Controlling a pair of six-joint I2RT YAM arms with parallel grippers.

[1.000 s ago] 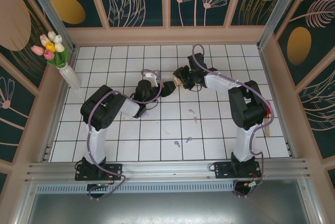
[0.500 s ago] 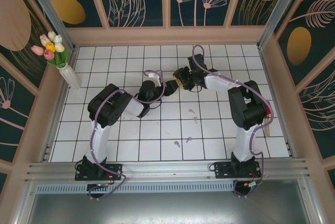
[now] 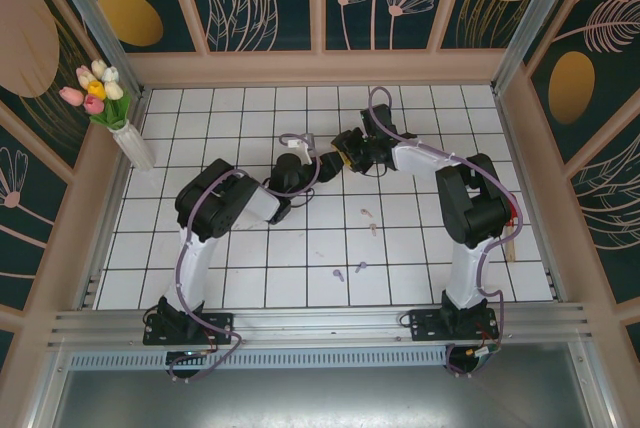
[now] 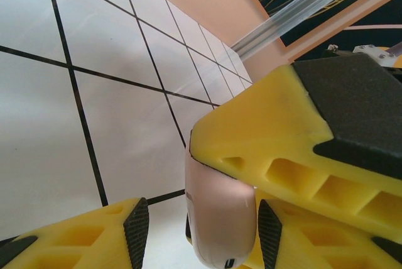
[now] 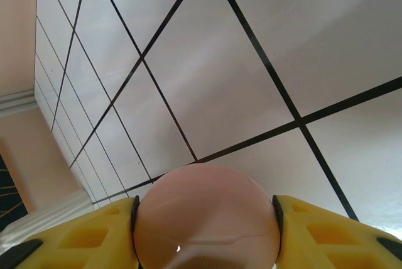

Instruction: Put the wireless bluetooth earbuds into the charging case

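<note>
A round pale pink charging case (image 5: pixel 207 219) is clamped between the pads of my right gripper (image 5: pixel 207 239), which is shut on it above the far middle of the table (image 3: pixel 250 268). In the left wrist view the case's edge (image 4: pixel 220 219) sits between the fingers of my left gripper (image 4: pixel 198 231). That gripper is open, with a gap on its left side, and a yellow right-gripper finger (image 4: pixel 264 137) lies across the case. Both grippers meet tip to tip in the top view (image 3: pixel 330 158). Two pale pink earbuds (image 3: pixel 370 220) and two lilac earbuds (image 3: pixel 349 270) lie on the tiles nearer the front.
A white vase with tulips (image 3: pixel 131 143) stands at the far left corner. Peach walls (image 3: pixel 320 68) ring the tiled table, and a metal rail (image 3: pixel 320 323) runs along the near edge by the arm bases.
My left arm has swung right and forward until its fingers straddle the case held by the right gripper, and its jaws have narrowed. The right arm has stayed put.
</note>
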